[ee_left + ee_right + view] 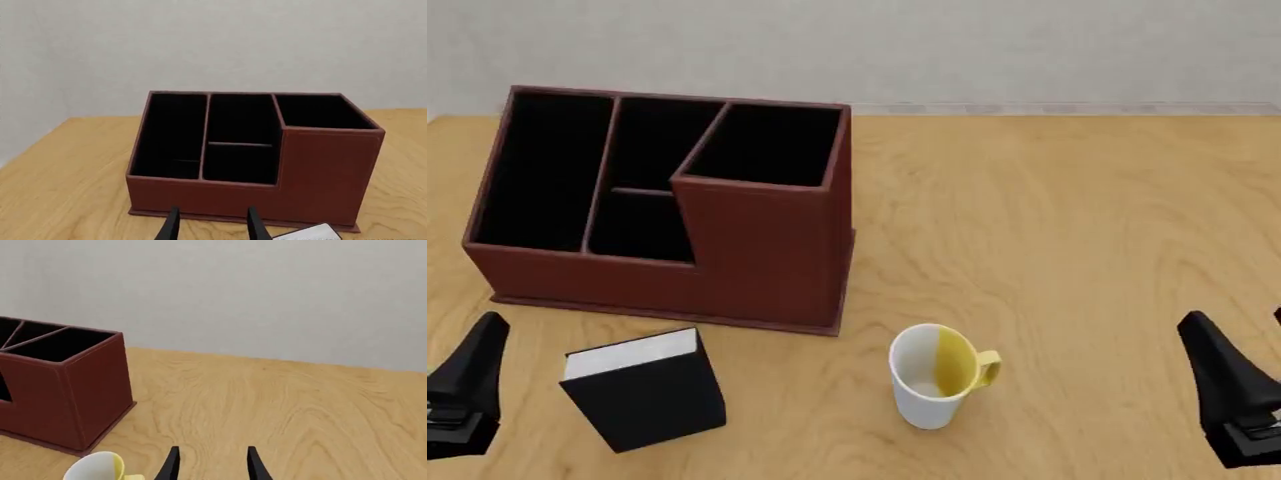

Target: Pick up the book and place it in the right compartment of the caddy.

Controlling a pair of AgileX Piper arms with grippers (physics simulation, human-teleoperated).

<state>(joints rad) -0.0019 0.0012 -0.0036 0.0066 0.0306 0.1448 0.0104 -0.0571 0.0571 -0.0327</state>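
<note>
Inspector A: Left gripper sits low at the counter's near-left corner, pointing forward toward the caddy. Jaws parted, holding nothing; the left wrist view shows both fingertips apart with the caddy's front wall beyond them.

Inspector B: Confirmed. Right gripper is at the near-right corner, likewise low and aimed forward. Jaws parted and empty in the right wrist view, bare wood between the fingers.

Inspector A: Location of the book?

Inspector B: Standing near the counter's near edge, left of centre, just in front of the caddy without touching it. White page edges face up. It is close beside the left gripper, not in contact.

Inspector A: The right compartment?

Inspector B: Black-lined, at the caddy's right end, nothing visible inside. A white-and-yellow mug stands upright right of the book, near the caddy's right front corner, well apart from the right gripper.
</note>
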